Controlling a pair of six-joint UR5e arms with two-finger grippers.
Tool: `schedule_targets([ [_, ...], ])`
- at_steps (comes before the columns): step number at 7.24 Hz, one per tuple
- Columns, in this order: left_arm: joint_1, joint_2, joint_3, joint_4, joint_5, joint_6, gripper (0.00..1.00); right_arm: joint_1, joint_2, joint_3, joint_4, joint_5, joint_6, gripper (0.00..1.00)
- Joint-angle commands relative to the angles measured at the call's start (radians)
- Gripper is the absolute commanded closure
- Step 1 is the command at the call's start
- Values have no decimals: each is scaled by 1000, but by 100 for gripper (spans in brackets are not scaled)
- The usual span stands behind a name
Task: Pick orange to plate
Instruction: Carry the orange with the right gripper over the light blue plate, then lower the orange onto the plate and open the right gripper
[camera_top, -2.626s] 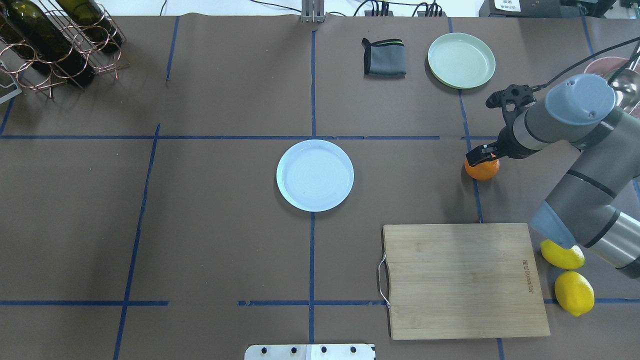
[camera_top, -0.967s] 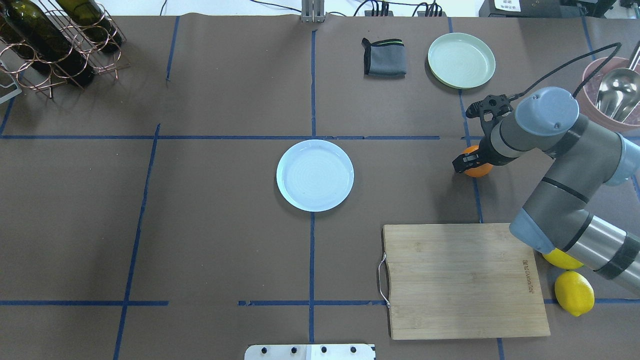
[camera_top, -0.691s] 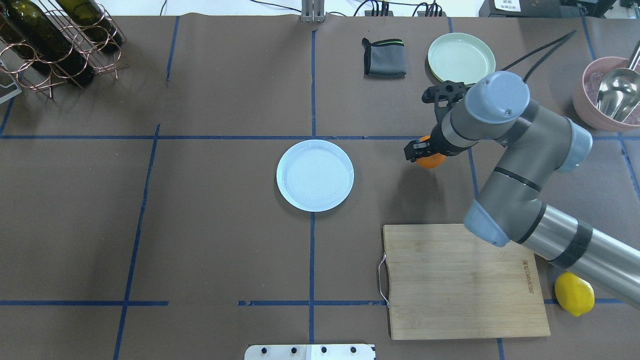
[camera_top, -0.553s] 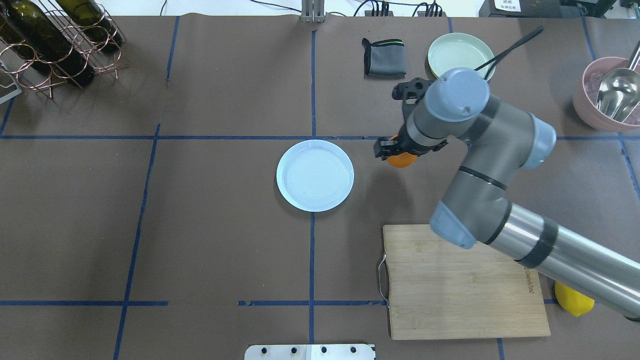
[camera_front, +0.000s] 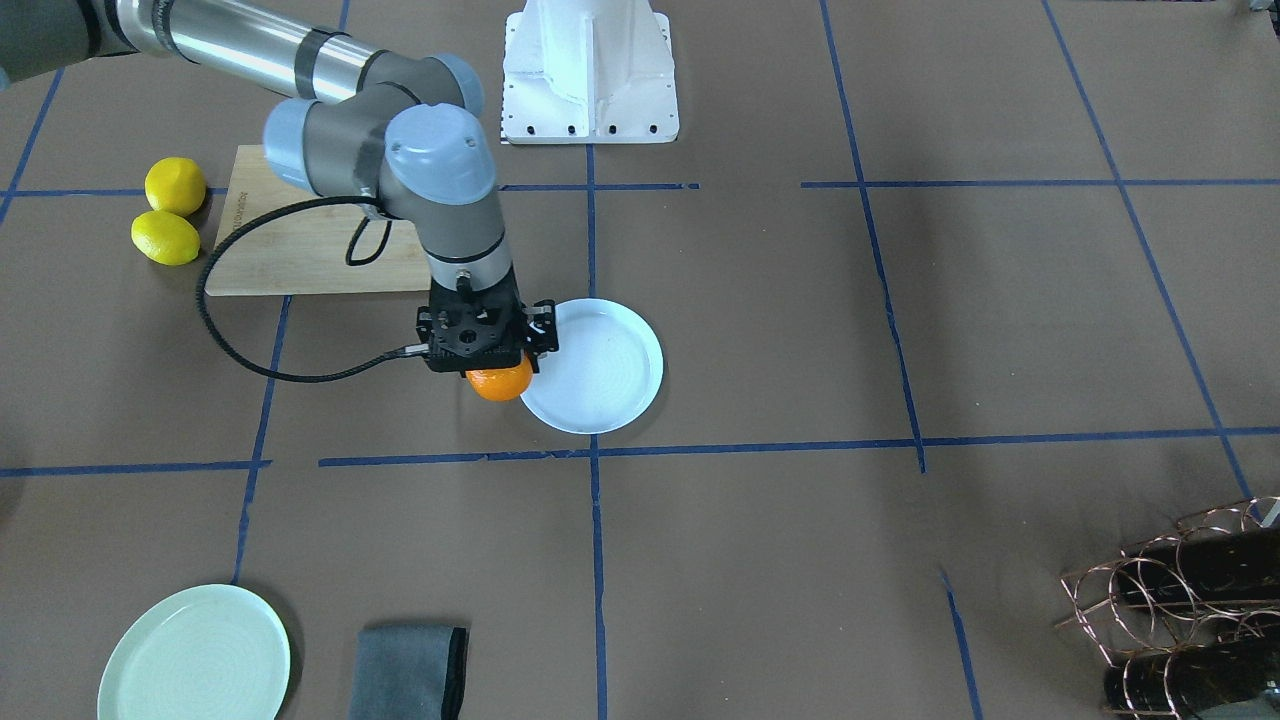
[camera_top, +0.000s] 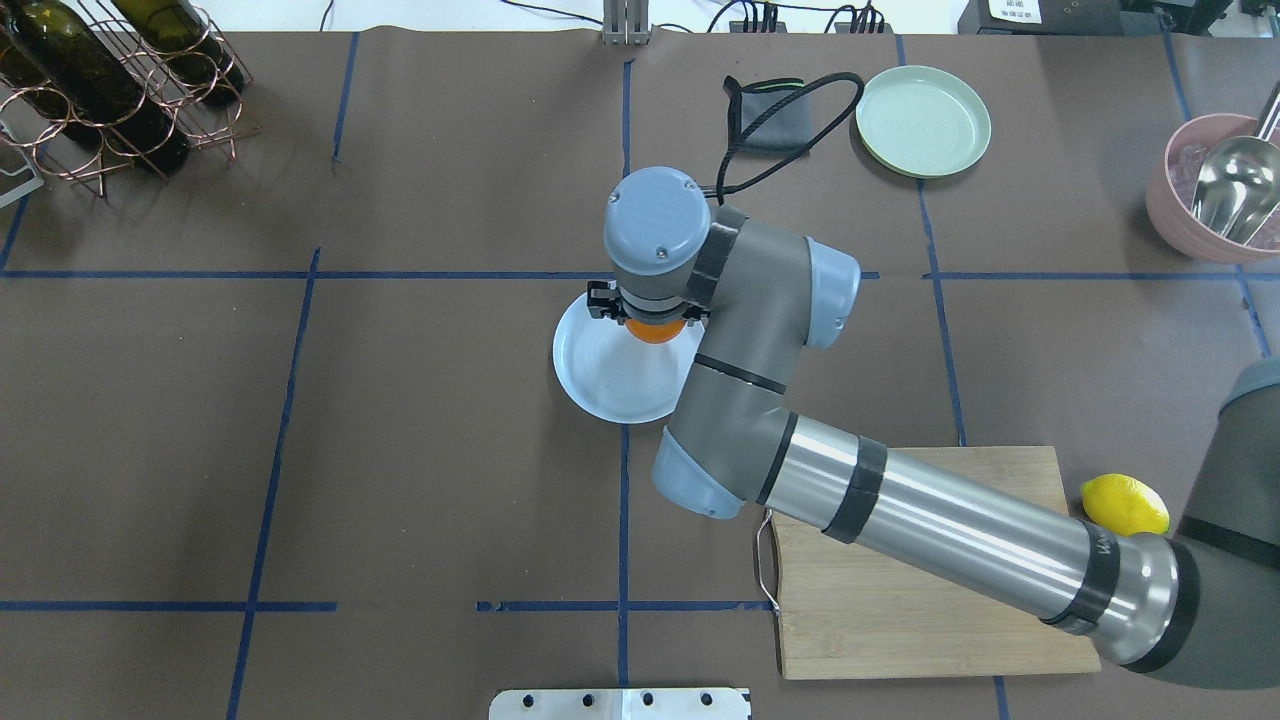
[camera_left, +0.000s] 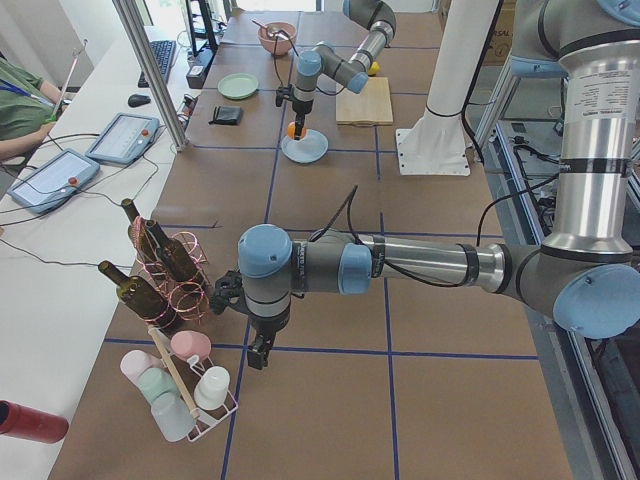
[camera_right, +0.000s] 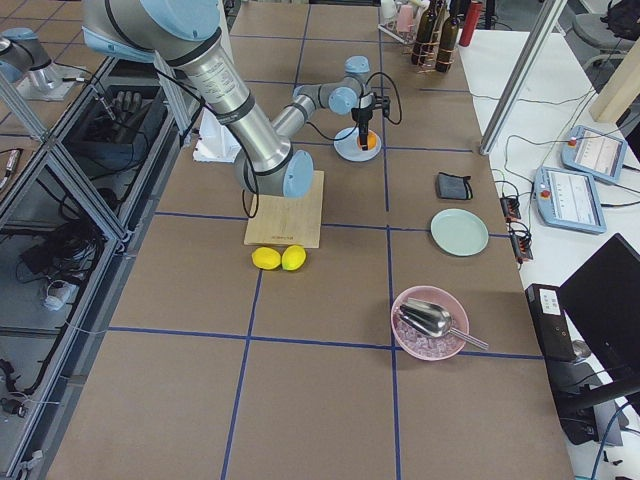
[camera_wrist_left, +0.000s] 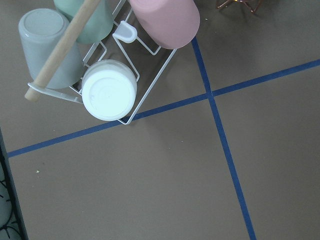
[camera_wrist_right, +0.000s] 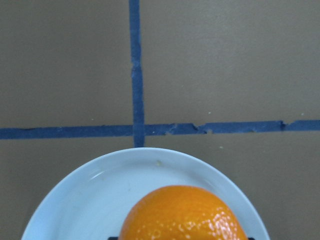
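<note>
Carrying: the orange (camera_wrist_right: 182, 212), clenched between the jaws of the right gripper (camera_front: 492, 362).
Relation: orange hangs over the plate (camera_top: 600, 385), off its middle and clear of its surface.
Next move: probably further across towards the plate's middle and down, then release.
Left gripper (camera_left: 258, 350): well apart; whether its jaws are released or clenched, I cannot tell.
</note>
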Motion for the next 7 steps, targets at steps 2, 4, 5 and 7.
schedule_targets([
  [2, 0, 0, -1, 3, 0, 0, 0, -51, 29, -52, -3, -42, 21, 76],
  [4, 1, 2, 0, 3, 0, 0, 0, -57, 27, -53, -3, -57, 20, 49],
  [5, 0, 2, 2, 3, 0, 0, 0, -57, 32, -50, -3, -57, 20, 0],
  [7, 1, 0, 8, 3, -2, 0, 0, -35, 30, -15, -3, -50, 3, 0],
])
